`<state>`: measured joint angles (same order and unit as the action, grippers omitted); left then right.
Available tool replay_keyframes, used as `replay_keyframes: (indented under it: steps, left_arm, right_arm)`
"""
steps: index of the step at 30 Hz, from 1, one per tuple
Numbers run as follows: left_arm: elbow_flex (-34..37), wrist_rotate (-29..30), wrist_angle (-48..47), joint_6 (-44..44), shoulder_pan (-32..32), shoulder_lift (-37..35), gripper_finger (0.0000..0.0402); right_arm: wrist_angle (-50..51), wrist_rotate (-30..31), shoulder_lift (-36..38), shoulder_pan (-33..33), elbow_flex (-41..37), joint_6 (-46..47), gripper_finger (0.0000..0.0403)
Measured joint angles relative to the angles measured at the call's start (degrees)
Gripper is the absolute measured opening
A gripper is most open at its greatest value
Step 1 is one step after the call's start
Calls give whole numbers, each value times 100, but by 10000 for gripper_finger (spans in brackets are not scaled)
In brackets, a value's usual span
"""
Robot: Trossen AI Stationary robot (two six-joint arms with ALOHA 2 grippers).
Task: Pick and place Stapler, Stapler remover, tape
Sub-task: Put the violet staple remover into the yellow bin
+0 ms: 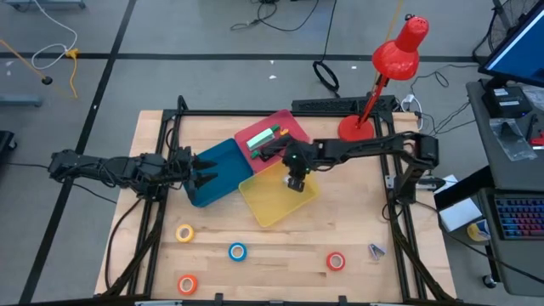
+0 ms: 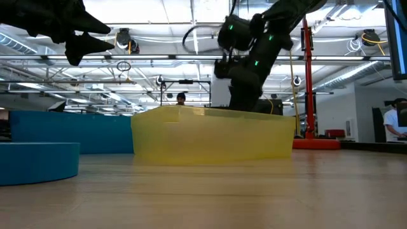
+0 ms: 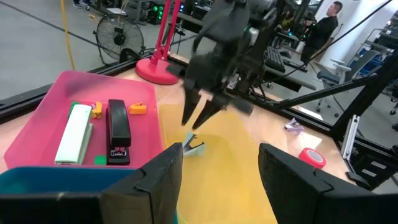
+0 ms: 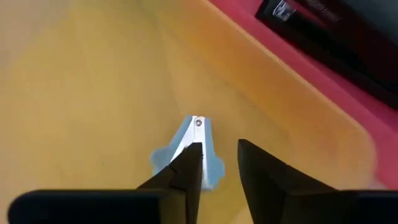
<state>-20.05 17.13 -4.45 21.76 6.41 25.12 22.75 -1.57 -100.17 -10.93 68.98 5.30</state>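
Yellow bin [image 1: 270, 206], staple remover [image 4: 186, 152] inside, right fingers [image 4: 186, 171] parted

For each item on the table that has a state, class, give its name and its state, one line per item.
Red bin: holds a black stapler and a white stapler.
Yellow bin: a staple remover lies inside.
Blue bin: contents unclear.
Right gripper: fingers parted above the remover.
Left gripper: open, empty.
Four tape rolls: loose on table.

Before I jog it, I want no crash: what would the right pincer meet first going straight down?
Most likely the pale blue staple remover lying just below the right pincer, then the yellow bin's floor; depth is unclear.
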Motion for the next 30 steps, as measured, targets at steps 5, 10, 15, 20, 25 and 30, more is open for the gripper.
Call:
replay_keyframes:
  steps: [5,10,15,20,25,30]
  left_arm:
    - [0,0,-14,-19,-2,-2,209]
    - [0,0,-17,-46,-2,-2,209]
    - [0,-1,-31,-108,-1,-1,209]
    - [0,-1,-36,-247,-1,-1,209]
    - [0,-4,-52,-214,0,0,209]
    - [0,-4,-52,-212,0,-2,209]
  right_arm:
    - [655,1,942,215,6,357,92]
    - [2200,-95,2085,797,8,1705,74]
    - [3993,-754,2851,1681,3,3958,70]
    - [5127,-955,3286,2617,3,5662,88]
    - [5811,-1241,3466,3364,1,6795,128]
    - [5881,-1209,3476,3974,-88,7569,178]
